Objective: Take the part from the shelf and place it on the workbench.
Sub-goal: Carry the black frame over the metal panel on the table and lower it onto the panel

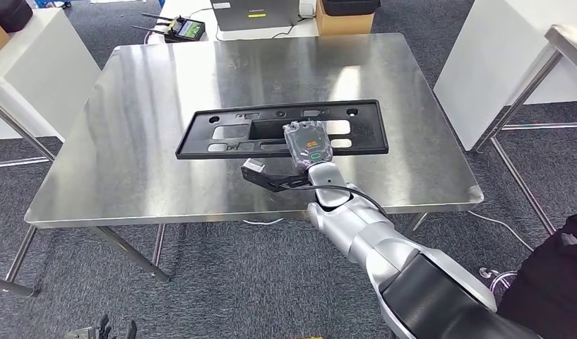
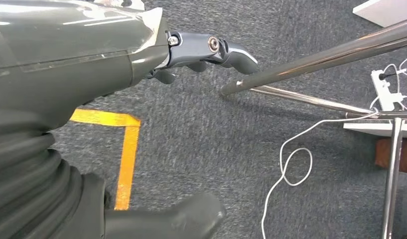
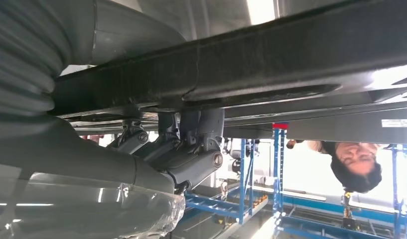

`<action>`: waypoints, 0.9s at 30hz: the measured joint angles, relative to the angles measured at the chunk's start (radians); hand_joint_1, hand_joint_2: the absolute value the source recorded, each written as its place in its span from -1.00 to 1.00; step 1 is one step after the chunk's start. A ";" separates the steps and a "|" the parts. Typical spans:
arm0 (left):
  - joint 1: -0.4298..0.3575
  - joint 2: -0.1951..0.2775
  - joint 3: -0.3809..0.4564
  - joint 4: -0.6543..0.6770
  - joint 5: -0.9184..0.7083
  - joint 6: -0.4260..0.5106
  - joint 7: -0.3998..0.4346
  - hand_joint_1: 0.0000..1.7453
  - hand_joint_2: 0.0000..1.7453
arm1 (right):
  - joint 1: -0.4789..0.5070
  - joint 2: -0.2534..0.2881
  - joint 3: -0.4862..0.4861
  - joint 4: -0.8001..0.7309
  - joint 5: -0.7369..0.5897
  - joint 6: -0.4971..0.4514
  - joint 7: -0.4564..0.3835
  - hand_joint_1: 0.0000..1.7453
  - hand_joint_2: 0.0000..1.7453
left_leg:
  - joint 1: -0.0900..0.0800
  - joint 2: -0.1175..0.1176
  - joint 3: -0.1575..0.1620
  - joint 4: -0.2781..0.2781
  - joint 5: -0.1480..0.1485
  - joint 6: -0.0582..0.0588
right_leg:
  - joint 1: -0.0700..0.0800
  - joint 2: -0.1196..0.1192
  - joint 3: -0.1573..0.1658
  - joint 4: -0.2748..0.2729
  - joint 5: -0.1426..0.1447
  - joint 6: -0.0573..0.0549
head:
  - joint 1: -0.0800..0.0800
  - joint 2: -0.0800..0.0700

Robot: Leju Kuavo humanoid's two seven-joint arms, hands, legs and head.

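A long black plastic part [image 1: 282, 128] with several cut-outs is held above the middle of the steel workbench [image 1: 144, 106]. My right hand [image 1: 310, 145], wrapped in clear film, reaches in from the near edge and grips the middle of the part's near rail. In the right wrist view dark fingers [image 3: 194, 144] curl over the black part [image 3: 271, 59] on one side, and the grey thumb [image 3: 126, 30] lies on the other. My left hand [image 2: 206, 50] hangs low beside the workbench over the grey carpet, fingers loosely spread and holding nothing; its fingertips also appear by the lower edge of the head view [image 1: 102, 330].
White tables stand at far left [image 1: 31, 63] and far right [image 1: 497, 63]. Beyond the workbench are a controller [image 1: 183, 28] and a cardboard box [image 1: 345, 21]. Steel table legs [image 2: 321, 55] and a white cable [image 2: 291, 164] lie near my left hand. A person [image 3: 358, 164] stands by blue racks.
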 joint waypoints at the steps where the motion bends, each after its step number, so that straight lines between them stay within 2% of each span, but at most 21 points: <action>1: -0.001 0.003 0.000 0.000 0.000 0.000 0.000 -1.00 1.00 | 0.001 0.000 0.000 0.000 0.000 0.000 0.000 1.00 1.00 | -0.007 -0.001 0.016 -0.034 0.006 0.009 | 0.000 0.001 0.003 -0.003 -0.005 0.004 | 0.000 0.000; 3: -0.002 0.007 0.000 0.001 0.000 0.001 0.000 -1.00 1.00 | 0.001 0.000 0.000 0.000 0.000 0.000 0.000 1.00 1.00 | -0.013 -0.001 0.029 -0.052 -0.007 0.016 | 0.000 0.002 0.009 -0.014 -0.010 0.011 | -0.001 0.000; 5: -0.002 0.006 0.000 0.001 0.001 0.002 0.000 -1.00 1.00 | 0.001 0.001 -0.001 -0.002 0.000 0.000 0.000 1.00 1.00 | -0.008 0.000 0.055 -0.083 -0.010 0.016 | 0.003 -0.003 0.013 -0.015 -0.018 0.016 | 0.000 0.000; 6: -0.002 0.005 0.000 0.002 0.001 0.002 0.000 -1.00 1.00 | -0.001 0.001 -0.001 -0.003 0.000 0.000 0.000 1.00 1.00 | -0.005 0.000 0.072 -0.099 -0.011 0.015 | 0.005 -0.007 0.004 0.007 -0.026 0.015 | 0.001 0.000; 7: -0.003 0.004 0.000 0.002 0.001 0.001 0.000 -1.00 1.00 | -0.002 0.001 -0.002 -0.004 0.001 0.000 0.000 1.00 1.00 | -0.001 0.001 0.086 -0.112 -0.013 0.014 | 0.006 -0.010 -0.021 0.052 -0.040 0.014 | 0.002 0.000; 9: -0.005 0.002 0.000 0.005 0.000 0.001 0.000 -1.00 1.00 | -0.001 -0.001 -0.002 -0.003 0.001 0.000 0.000 1.00 1.00 | -0.001 -0.001 0.102 -0.116 -0.025 0.011 | 0.004 -0.010 -0.106 0.180 -0.065 0.014 | 0.003 0.000; 10: -0.005 0.001 0.000 0.007 0.000 0.001 0.000 -1.00 1.00 | 0.002 -0.003 -0.002 -0.002 0.002 0.000 0.000 1.00 1.00 | 0.000 -0.002 0.109 -0.115 -0.033 0.008 | 0.003 -0.011 -0.147 0.225 -0.066 0.019 | 0.003 0.000; 11: -0.005 0.001 0.000 0.010 0.000 0.001 0.000 -1.00 1.00 | 0.006 -0.004 -0.002 -0.001 0.004 0.000 0.000 1.00 1.00 | 0.002 -0.003 0.117 -0.115 -0.040 0.004 | 0.000 -0.011 -0.172 0.238 -0.051 0.029 | 0.003 0.000; 12: -0.004 0.001 0.000 0.012 -0.001 0.001 0.000 -1.00 1.00 | 0.009 -0.005 -0.002 0.000 0.007 0.000 0.000 1.00 1.00 | 0.004 -0.005 0.127 -0.114 -0.049 -0.001 | -0.004 -0.012 -0.179 0.212 -0.021 0.042 | 0.003 0.000; 14: -0.005 0.001 0.000 0.017 -0.003 0.001 0.000 -1.00 1.00 | 0.011 -0.007 -0.003 0.000 0.012 0.000 0.000 1.00 1.00 | 0.008 -0.006 0.146 -0.108 -0.069 -0.014 | -0.014 -0.018 -0.147 0.085 0.064 0.070 | 0.005 0.000; 15: -0.006 0.002 0.000 0.019 -0.004 0.001 0.000 -1.00 1.00 | 0.010 -0.006 -0.005 0.000 0.016 -0.001 0.000 1.00 1.00 | 0.007 -0.006 0.152 -0.102 -0.080 -0.021 | -0.017 -0.021 -0.126 0.027 0.096 0.074 | 0.006 0.000; 16: -0.008 0.002 -0.001 0.021 -0.005 0.001 0.000 -1.00 1.00 | 0.010 -0.007 -0.006 0.000 0.019 -0.001 0.000 1.00 1.00 | 0.007 -0.007 0.155 -0.097 -0.090 -0.028 | -0.018 -0.023 -0.111 -0.011 0.114 0.070 | 0.006 0.000; 17: -0.009 0.002 -0.001 0.023 -0.006 0.001 0.000 -1.00 1.00 | 0.010 -0.007 -0.007 0.000 0.022 -0.001 0.000 1.00 1.00 | 0.007 -0.007 0.156 -0.093 -0.098 -0.035 | -0.017 -0.023 -0.103 -0.028 0.117 0.060 | 0.007 0.000; 18: -0.010 0.002 -0.001 0.025 -0.007 0.001 0.000 -1.00 1.00 | 0.010 -0.007 -0.009 0.000 0.024 -0.001 0.000 1.00 1.00 | 0.009 -0.007 0.158 -0.091 -0.105 -0.040 | -0.014 -0.021 -0.100 -0.028 0.113 0.045 | 0.006 0.000; 20: -0.012 0.002 -0.001 0.029 -0.008 0.001 0.000 -1.00 1.00 | 0.010 -0.007 -0.012 -0.001 0.028 -0.002 0.000 1.00 1.00 | 0.016 -0.004 0.155 -0.079 -0.118 -0.052 | -0.014 -0.018 -0.091 -0.029 0.105 0.025 | 0.005 0.000; 21: -0.013 0.002 -0.001 0.030 -0.008 0.001 0.000 -1.00 1.00 | 0.010 -0.007 -0.015 -0.002 0.030 -0.002 0.000 1.00 1.00 | 0.019 -0.003 0.145 -0.054 -0.130 -0.057 | -0.015 -0.017 -0.084 -0.029 0.101 0.016 | 0.003 0.000; 22: -0.013 0.002 -0.001 0.031 -0.009 0.001 0.000 -1.00 1.00 | 0.010 -0.006 -0.017 -0.002 0.031 -0.002 0.000 1.00 1.00 | 0.021 -0.002 0.124 -0.011 -0.148 -0.062 | -0.016 -0.016 -0.076 -0.030 0.096 0.009 | 0.002 0.000; 24: -0.014 0.002 -0.001 0.035 -0.009 0.001 0.000 -1.00 1.00 | 0.010 -0.005 -0.019 -0.003 0.034 -0.002 0.000 1.00 1.00 | 0.023 0.000 0.050 0.117 -0.190 -0.068 | -0.013 -0.015 -0.063 -0.029 0.086 -0.002 | 0.001 0.000; 25: -0.014 0.003 -0.001 0.038 -0.009 0.001 0.000 -1.00 1.00 | 0.011 -0.004 -0.019 -0.003 0.036 -0.002 0.000 1.00 1.00 | 0.024 0.000 0.012 0.169 -0.198 -0.070 | -0.011 -0.014 -0.057 -0.029 0.081 -0.005 | 0.001 0.000; 26: -0.014 0.003 -0.001 0.042 -0.009 0.001 0.000 -1.00 1.00 | 0.012 -0.004 -0.019 -0.003 0.039 -0.001 0.000 1.00 1.00 | 0.025 0.000 -0.013 0.189 -0.188 -0.070 | -0.010 -0.012 -0.050 -0.029 0.074 -0.005 | 0.001 0.000; 27: -0.014 0.003 -0.001 0.045 -0.009 0.003 0.000 -1.00 1.00 | 0.013 -0.003 -0.020 -0.003 0.043 -0.001 0.000 1.00 1.00 | 0.026 0.000 -0.018 0.171 -0.158 -0.068 | -0.009 -0.010 -0.042 -0.029 0.067 -0.004 | 0.001 0.000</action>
